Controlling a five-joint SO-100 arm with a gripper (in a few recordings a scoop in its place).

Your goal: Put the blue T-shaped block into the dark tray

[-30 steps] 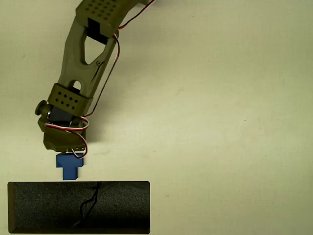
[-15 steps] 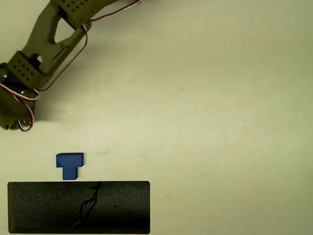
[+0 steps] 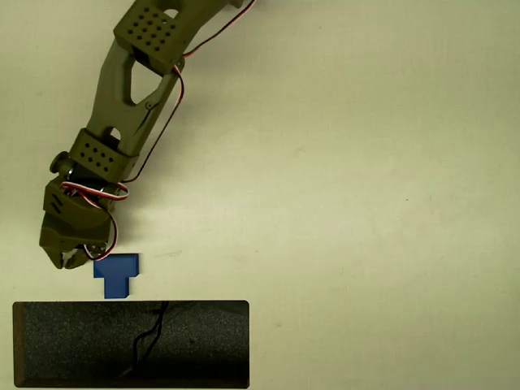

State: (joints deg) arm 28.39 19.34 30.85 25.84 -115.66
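- Pale cream tabletop [image 3: 366, 162] spreads bare across the overhead view, evenly lit; nothing on it besides the task's things and your arm.
- Tray [image 3: 130, 344] sits at the bottom left, dark and speckled, a thin crack-like line near its middle; nothing lies in it; it has not shifted over the last second.
- Arm [image 3: 130, 89], olive green with red and white wires, reaches down from the top left; half a second ago you had swung it far out to the left edge, and now it is back beside the block, a little further left than it stood a second ago.
- Claw [image 3: 71, 260] hangs just left of the block's crossbar, tips close together with only a slim gap, gripping nothing; whether a tip touches the block, you cannot tell from above.
- Block [image 3: 116, 275], the blue T, lies flat on the table just above the tray's top rim, stem pointing at the tray, exactly where it was before; so the swing away and back gained you nothing, and I judge the pickup is yet to begin; you likely need to open wider and centre over the block.
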